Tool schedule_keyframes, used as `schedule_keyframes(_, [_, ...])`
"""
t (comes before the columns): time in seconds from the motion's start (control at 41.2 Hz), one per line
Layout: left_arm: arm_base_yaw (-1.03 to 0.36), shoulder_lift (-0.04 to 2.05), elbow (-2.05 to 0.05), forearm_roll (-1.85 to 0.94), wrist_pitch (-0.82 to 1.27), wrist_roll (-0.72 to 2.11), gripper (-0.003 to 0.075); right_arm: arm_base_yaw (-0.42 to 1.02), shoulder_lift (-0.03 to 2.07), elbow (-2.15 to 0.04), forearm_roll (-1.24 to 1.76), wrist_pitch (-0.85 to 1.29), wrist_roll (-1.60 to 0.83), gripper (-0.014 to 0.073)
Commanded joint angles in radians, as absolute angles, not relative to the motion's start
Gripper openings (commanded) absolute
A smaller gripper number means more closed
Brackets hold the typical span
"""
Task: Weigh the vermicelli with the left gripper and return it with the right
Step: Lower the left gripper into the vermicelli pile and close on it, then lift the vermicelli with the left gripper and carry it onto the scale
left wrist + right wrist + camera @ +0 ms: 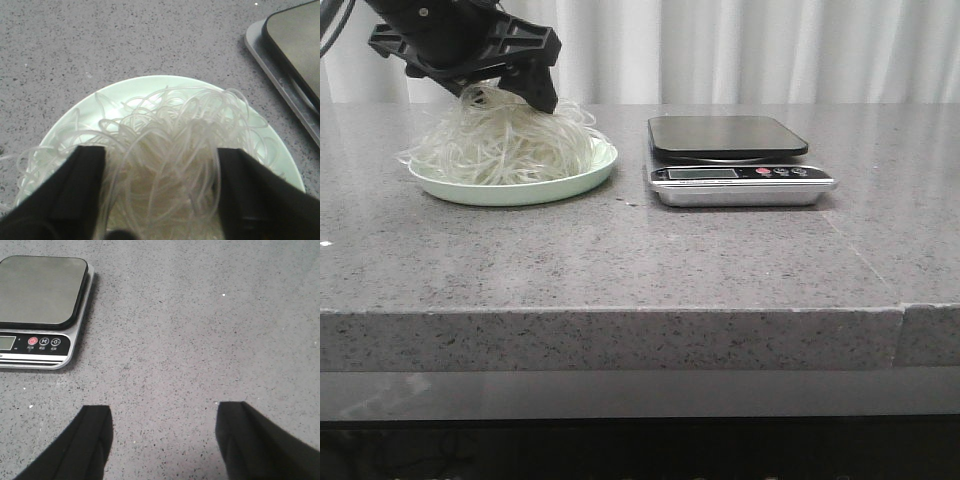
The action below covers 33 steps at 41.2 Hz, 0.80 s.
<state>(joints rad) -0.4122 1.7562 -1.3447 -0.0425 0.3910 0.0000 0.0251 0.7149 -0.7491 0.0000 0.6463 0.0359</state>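
Observation:
The vermicelli (pixel 505 140) is a fluffy mound of thin translucent white strands on a pale green plate (pixel 520 190) at the table's left. My black left gripper (pixel 500 95) reaches down into the top of the mound. In the left wrist view it (pixel 161 165) is open, its two fingers straddling the vermicelli (pixel 165 125) with strands filling the gap above the plate (pixel 125 87). The right gripper (pixel 162 420) hangs open over bare table, nothing between its fingers; it is out of the front view.
A digital scale (pixel 730 150) with a dark platform and silver base stands right of the plate, its platform bare. It also shows in the left wrist view (pixel 295 55) and the right wrist view (pixel 40 305). White curtains hang behind the grey stone table (pixel 640 270).

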Motion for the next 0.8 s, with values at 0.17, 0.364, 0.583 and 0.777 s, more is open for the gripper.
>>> schedule_keyframes(0.17, [-0.42, 1.711, -1.377, -0.048, 0.353, 0.0, 0.0184, 0.026, 0.72, -0.774, -0.01, 0.587, 0.035, 0.0545])
schedule_keyframes(0.364, [-0.42, 1.673, -1.395, -0.048, 0.385, 0.0, 0.0143, 0.026, 0.72, -0.774, -0.01, 0.587, 0.035, 0.0545])
schedule_keyframes(0.583, [-0.431, 1.616, -1.493, -0.052, 0.429, 0.0, 0.0143, 0.026, 0.72, -0.774, -0.01, 0.587, 0.035, 0.0545])
schedule_keyframes(0.777, [-0.486, 1.616, -1.62, -0.052, 0.437, 0.033, 0.0144, 0.026, 0.72, -0.774, -0.01, 0.588, 0.035, 0.0545])
